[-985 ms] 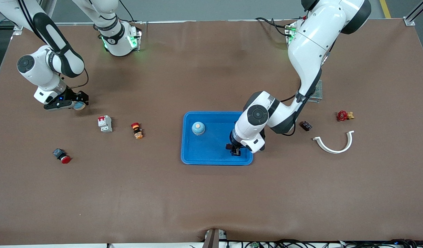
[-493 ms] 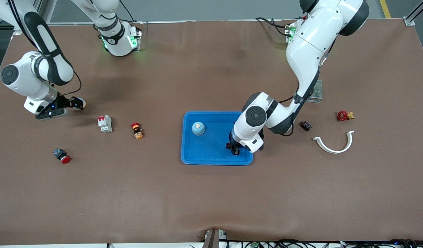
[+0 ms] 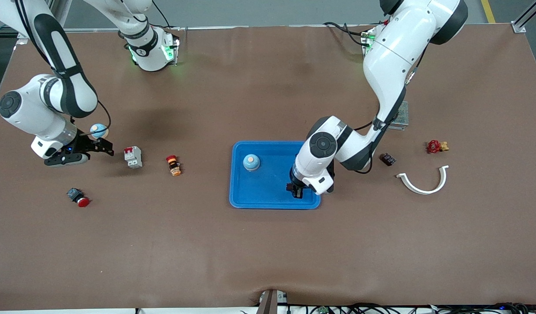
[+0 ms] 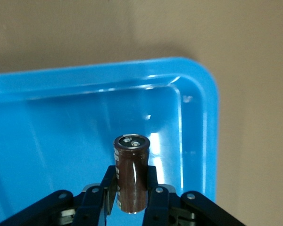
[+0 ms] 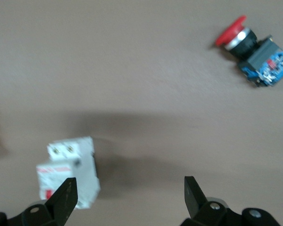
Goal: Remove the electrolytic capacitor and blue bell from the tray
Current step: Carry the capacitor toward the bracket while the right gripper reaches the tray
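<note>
A blue tray [image 3: 268, 189] lies mid-table, with a light-blue bell [image 3: 251, 162] standing in it. My left gripper [image 3: 296, 190] is low in the tray's corner nearest the left arm's end, shut on a dark brown capacitor [image 4: 131, 172] held upright between its fingers [image 4: 156, 190]. The tray's rim [image 4: 208, 122] shows beside it. A second small blue bell [image 3: 98, 130] stands free on the table toward the right arm's end. My right gripper [image 3: 105, 147] is open and empty, beside that bell and over bare table, with its fingers [image 5: 66, 197] wide apart.
A white circuit breaker [image 3: 133, 156] sits next to the right gripper and shows in the right wrist view [image 5: 68, 172]. A red push button [image 3: 78, 197], an orange-red switch [image 3: 173, 165], a dark part [image 3: 387, 159], a red valve [image 3: 434, 146], a white curved piece [image 3: 423, 183] and a mesh block [image 3: 401, 115] lie around.
My right gripper has swung off the small blue bell, which now stands free, and moved toward the circuit breaker. My left gripper with the capacitor has barely shifted in the tray.
</note>
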Tool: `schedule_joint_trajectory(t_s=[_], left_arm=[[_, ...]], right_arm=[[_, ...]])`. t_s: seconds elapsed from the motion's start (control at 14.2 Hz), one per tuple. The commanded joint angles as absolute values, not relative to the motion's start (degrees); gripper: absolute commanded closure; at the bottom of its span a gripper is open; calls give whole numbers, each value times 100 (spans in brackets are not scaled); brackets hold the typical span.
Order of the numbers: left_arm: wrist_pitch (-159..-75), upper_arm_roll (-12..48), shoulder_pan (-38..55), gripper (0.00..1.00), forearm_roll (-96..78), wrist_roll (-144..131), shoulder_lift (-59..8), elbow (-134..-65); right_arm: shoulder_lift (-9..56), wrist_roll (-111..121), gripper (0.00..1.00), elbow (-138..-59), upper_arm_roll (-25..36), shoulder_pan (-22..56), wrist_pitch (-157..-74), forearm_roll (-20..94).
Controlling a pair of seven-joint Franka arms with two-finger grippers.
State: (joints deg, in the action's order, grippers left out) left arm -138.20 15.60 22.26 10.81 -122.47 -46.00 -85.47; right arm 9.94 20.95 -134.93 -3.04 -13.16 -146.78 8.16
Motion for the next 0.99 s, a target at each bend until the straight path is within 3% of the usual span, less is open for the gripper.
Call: schedule_joint_trajectory(t_s=[0.0,0.56,0.91], left_arm=[[-13299,1538,2206,100,1336,-12051,-4115,-8596],[-11639,1564,1513,100,1196,-10110,-3306,-8692],[-11514,1862,267,100,984,-9152,-2954,-9359]], right_arm=[[932,1112,0,-13298,-264,-802,-14572,949],[923,-2035,0,-13210,-255,771,-14660,949],[932,-4504,0,-13201,-255,1835,-15002,914]])
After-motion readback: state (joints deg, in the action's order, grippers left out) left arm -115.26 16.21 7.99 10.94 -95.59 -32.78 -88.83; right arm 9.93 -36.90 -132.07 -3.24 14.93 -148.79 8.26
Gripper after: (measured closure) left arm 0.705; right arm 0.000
